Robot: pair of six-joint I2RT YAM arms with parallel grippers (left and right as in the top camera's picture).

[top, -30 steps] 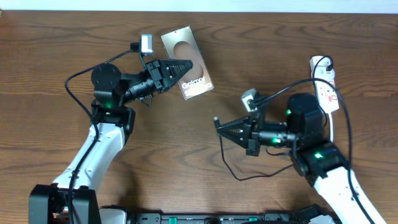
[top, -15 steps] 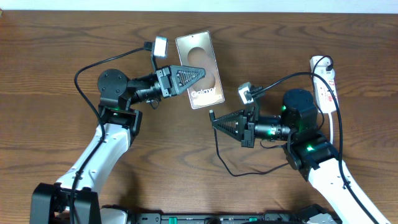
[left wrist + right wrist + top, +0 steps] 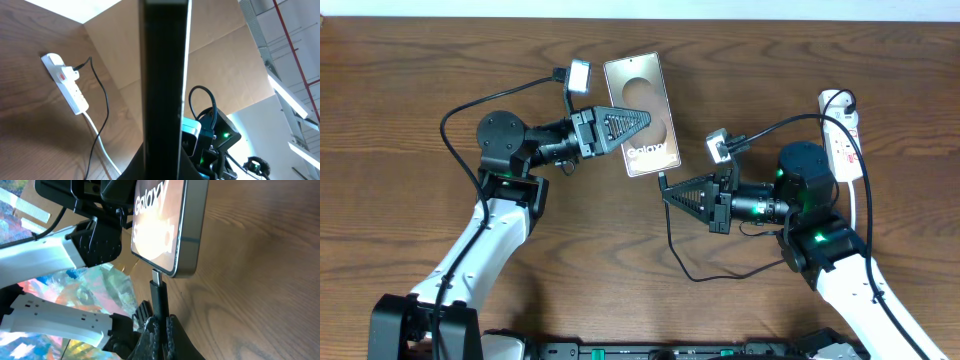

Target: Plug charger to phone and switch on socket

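Note:
My left gripper [image 3: 638, 120] is shut on the phone [image 3: 642, 112], holding its grey-gold "Galaxy" face up above the table. In the left wrist view the phone's dark edge [image 3: 165, 75] fills the middle between my fingers [image 3: 162, 167]. My right gripper [image 3: 668, 196] is shut on the charger's connector [image 3: 661, 181]. In the right wrist view the connector [image 3: 158, 290] touches the phone's lower end [image 3: 172, 230] above my fingers [image 3: 162, 325]. The thin black cable [image 3: 685, 268] loops back to the white socket [image 3: 844, 135], where its plug [image 3: 77, 67] sits.
The socket [image 3: 67, 87] lies at the table's far right edge with its white cord [image 3: 857, 205] trailing toward the front. The robots' thicker black cables arc above both arms. A brown board stands behind the table in the left wrist view.
My left gripper lifted the phone and carried it right. My right gripper moved slightly toward the table's far side with the connector to the phone's lower end. Little has moved in the last half second.

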